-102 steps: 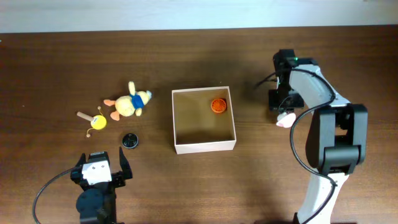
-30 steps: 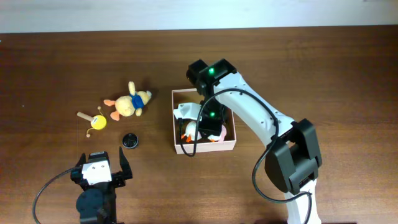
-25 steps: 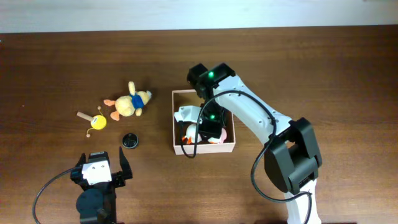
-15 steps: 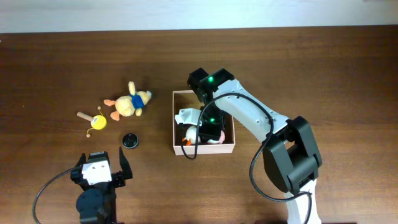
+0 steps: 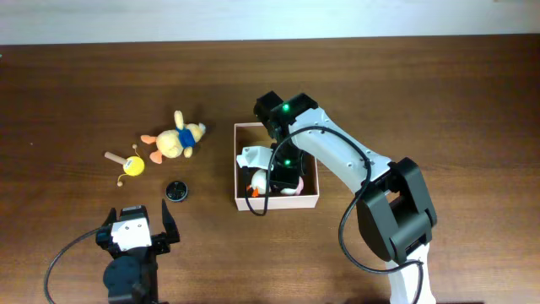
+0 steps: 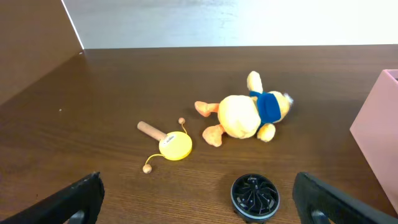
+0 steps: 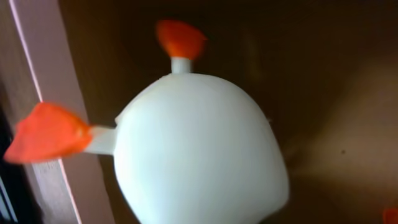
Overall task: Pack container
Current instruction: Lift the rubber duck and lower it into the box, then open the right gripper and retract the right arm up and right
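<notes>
Change: the right arm has crossed from the table's (image 5: 422, 84) right side to the container (image 5: 297, 203). A white toy (image 7: 199, 149) with orange feet now lies where only a small orange piece showed.
Right gripper (image 5: 281, 176): low inside the container, over the toy. The wrist view is filled by the toy's body and the fingers are out of sight, so grip or release cannot be told.
Left gripper (image 6: 202, 205): fingers spread wide, nothing held, parked at the table's near edge.
Container: upright at mid-table.
Step in hand: judged to be setting down the white toy.
Next move: likely a confirmed release, then a straight lift above the walls before any sideways travel.
Still outside: plush doll (image 5: 177, 139), yellow rattle (image 5: 131, 163), black disc (image 5: 175, 191).
Edges: the toy sits close to the front wall, and one orange foot appears to reach across it.
Open room: bare table lies on every side of the container. The loose items lie apart from it, the doll nearest.
</notes>
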Controlling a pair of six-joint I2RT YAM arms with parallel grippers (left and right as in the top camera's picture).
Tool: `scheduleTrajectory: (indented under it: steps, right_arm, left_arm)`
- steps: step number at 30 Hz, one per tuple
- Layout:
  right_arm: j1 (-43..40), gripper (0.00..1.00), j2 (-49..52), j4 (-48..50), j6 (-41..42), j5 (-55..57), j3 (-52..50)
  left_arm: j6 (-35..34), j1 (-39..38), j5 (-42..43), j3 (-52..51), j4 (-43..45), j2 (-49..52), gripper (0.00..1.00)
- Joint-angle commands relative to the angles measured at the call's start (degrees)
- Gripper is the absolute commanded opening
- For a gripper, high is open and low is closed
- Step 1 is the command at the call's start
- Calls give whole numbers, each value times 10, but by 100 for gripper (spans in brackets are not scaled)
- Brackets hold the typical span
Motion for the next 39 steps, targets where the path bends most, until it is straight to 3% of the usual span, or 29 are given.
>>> scheduleTrajectory:
  steps: [1, 9, 19, 39]
  right_arm:
    - [-2, 15, -9, -1, -3, -16, -5]
    - [-2, 29, -9, 0, -3, -16, -5]
    - [-2, 38, -9, 0, -3, -16, -5]
    - [-2, 40, -9, 6, -3, -16, -5]
  left_arm:
    - [9, 1, -5, -2, 0, -3, 99]
    - [9, 1, -5, -2, 0, -3, 99]
    - [9, 1, -5, -2, 0, -3, 99]
    - [9, 1, -5, -2, 0, -3, 99]
